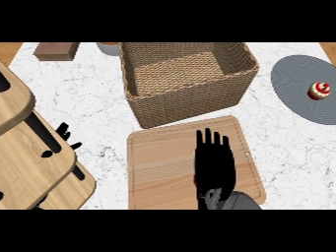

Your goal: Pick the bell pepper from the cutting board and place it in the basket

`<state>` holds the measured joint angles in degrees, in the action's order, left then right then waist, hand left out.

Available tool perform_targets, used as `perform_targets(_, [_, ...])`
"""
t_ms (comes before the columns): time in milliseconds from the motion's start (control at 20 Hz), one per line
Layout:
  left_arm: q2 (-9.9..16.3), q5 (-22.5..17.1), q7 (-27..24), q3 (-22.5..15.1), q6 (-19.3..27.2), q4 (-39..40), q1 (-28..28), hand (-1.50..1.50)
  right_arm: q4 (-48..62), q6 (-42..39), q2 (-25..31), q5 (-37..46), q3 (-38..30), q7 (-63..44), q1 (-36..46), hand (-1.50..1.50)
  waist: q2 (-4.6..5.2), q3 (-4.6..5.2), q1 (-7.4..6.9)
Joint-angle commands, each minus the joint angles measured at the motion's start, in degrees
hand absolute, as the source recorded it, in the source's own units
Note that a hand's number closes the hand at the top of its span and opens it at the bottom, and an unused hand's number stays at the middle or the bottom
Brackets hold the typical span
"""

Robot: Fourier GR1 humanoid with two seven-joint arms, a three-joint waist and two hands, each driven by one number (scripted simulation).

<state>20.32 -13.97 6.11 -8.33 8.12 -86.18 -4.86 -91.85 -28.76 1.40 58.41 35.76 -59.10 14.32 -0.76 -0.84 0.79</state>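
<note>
The right hand point(213, 157) lies flat over the board point(159, 167), fingers straight and slightly apart, probably covering the pepper (none shows anywhere). The basket point(188, 101) waits just beyond, touching the board's edge.

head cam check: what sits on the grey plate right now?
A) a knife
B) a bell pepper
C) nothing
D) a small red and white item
D: the grey plate at the right of the counter carries one small red and white item; it is too small to identify, and nothing else is on the plate.
</note>
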Motion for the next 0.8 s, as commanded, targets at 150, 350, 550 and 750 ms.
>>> perform_targets(150, [-0.92,0.62,4.57,-1.74,0.51,5.77,-4.21,0.0,1.98,0.07,-1.34,1.75,0.43,-5.89,-1.86,-1.5,0.88,0.87,-0.8])
perform_targets(350, [-1.62,0.87,5.18,-1.69,0.74,9.33,-1.04,0.0,3.71,2.03,-1.36,4.3,0.23,-2.22,-3.67,-1.5,1.12,0.89,0.08])
perform_targets(550, [0.82,-1.06,5.98,-0.55,-1.62,6.12,-2.71,0.0,2.35,1.08,-1.36,4.34,-1.01,-2.82,-3.01,-1.5,0.86,0.86,-0.65])
perform_targets(750, [0.0,-0.54,6.16,-0.91,-0.43,6.53,-1.74,0.0,4.91,-0.2,-1.37,6.86,0.53,0.46,-1.73,1.5,0.96,0.87,-0.86])
